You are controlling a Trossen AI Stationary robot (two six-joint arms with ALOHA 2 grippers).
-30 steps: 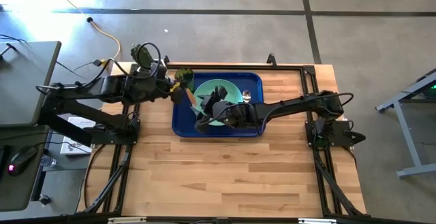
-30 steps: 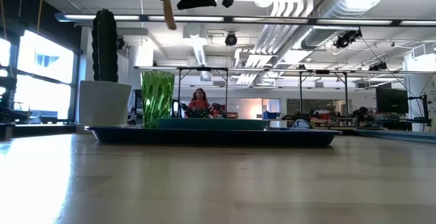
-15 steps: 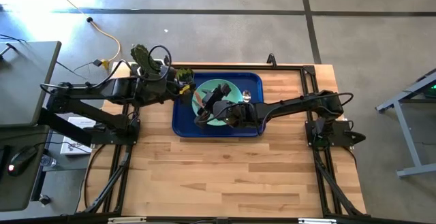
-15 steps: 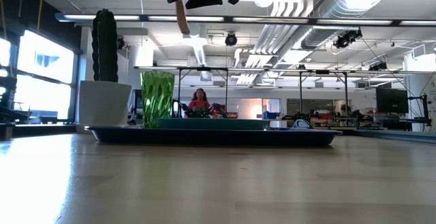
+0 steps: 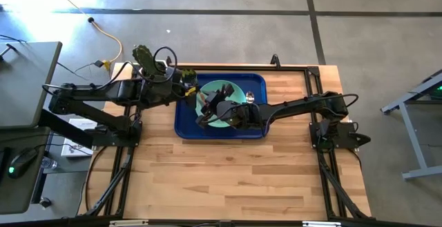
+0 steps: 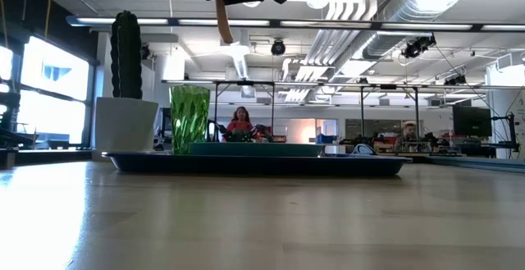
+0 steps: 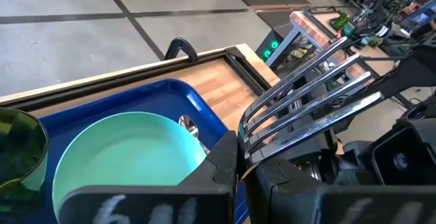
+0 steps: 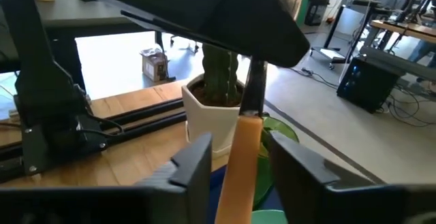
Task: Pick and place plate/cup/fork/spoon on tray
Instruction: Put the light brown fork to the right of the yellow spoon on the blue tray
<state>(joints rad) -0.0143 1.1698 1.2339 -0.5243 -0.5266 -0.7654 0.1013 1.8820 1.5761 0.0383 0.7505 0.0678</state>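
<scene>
From table height I see bare worktop (image 6: 262, 221) nearest, then the tray (image 6: 258, 164) lying flat on it. On the tray sit the plate (image 6: 256, 148) and, at its left end, the cup (image 6: 189, 119) standing upright. Above the plate, well clear of it, my two grippers meet around the fork (image 8: 240, 157). The right gripper (image 8: 235, 163) has its jaws closing around the orange handle; the left gripper (image 7: 238, 166) has its jaws pinched on the tines. The spoon (image 5: 250, 98) lies on the tray beside the plate. Beyond stands a cactus (image 6: 125, 55) in a white pot.
</scene>
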